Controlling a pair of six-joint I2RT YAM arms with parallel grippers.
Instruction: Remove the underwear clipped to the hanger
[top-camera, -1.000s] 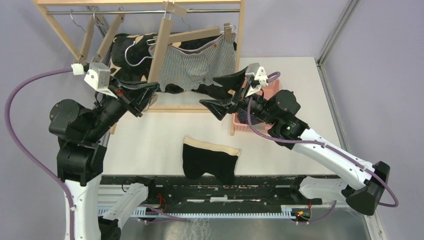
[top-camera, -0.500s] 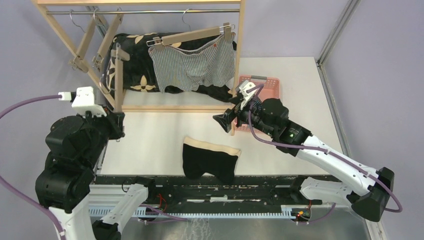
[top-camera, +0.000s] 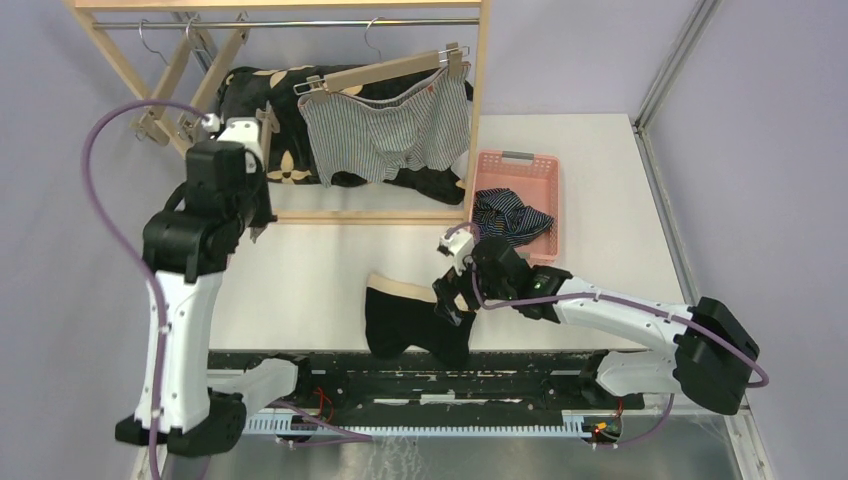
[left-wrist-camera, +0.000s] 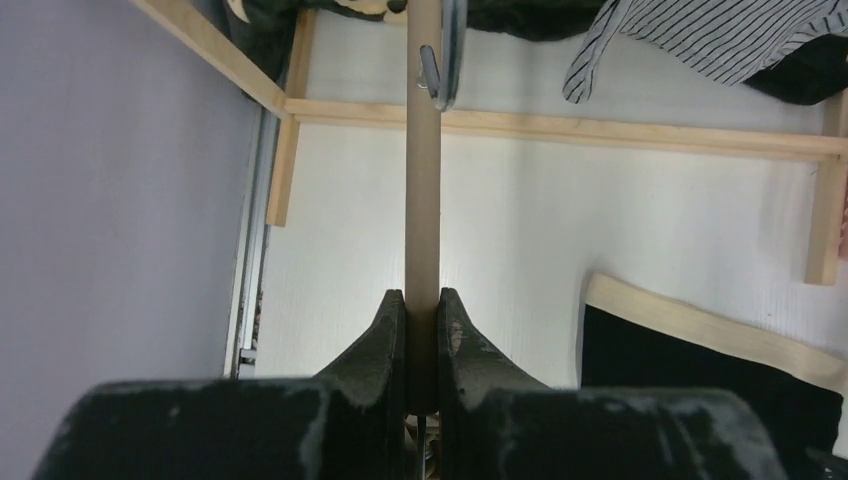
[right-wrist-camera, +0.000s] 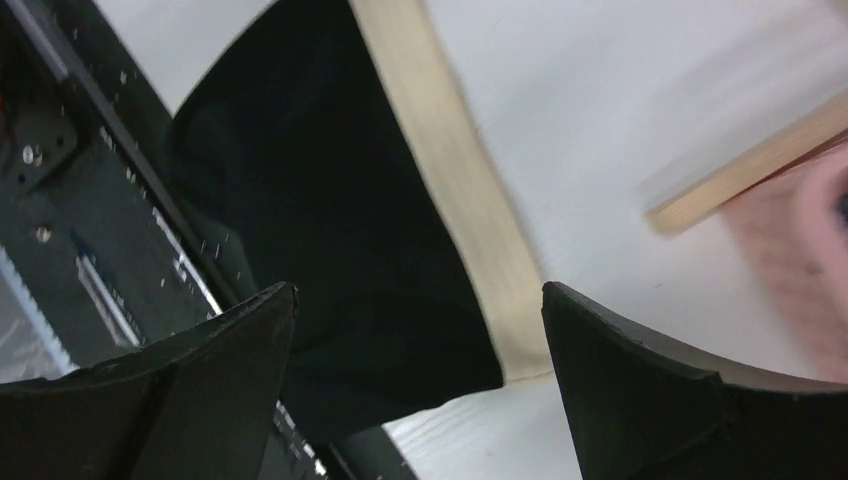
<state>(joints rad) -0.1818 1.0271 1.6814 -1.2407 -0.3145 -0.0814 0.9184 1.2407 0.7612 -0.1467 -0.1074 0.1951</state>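
We lose the hanger (left-wrist-camera: 423, 150) past the left wrist view's top; the left gripper (left-wrist-camera: 422, 298) clamps it. The right gripper (right-wrist-camera: 419, 290) gapes over black shorts (right-wrist-camera: 330, 200) at the near edge, the basket (right-wrist-camera: 780, 260) a pink blur. In it lie navy shorts (top-camera: 510, 218); pinstriped shorts (top-camera: 385, 125) hang clipped at the far edge.

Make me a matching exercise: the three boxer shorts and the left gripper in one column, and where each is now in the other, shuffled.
1. pinstriped shorts
2. black shorts
3. navy shorts
4. left gripper

A. in the pink basket
B. shut on a wooden bar
C. clipped to a hanger
D. flat on the table

Pairs: 1-C, 2-D, 3-A, 4-B.
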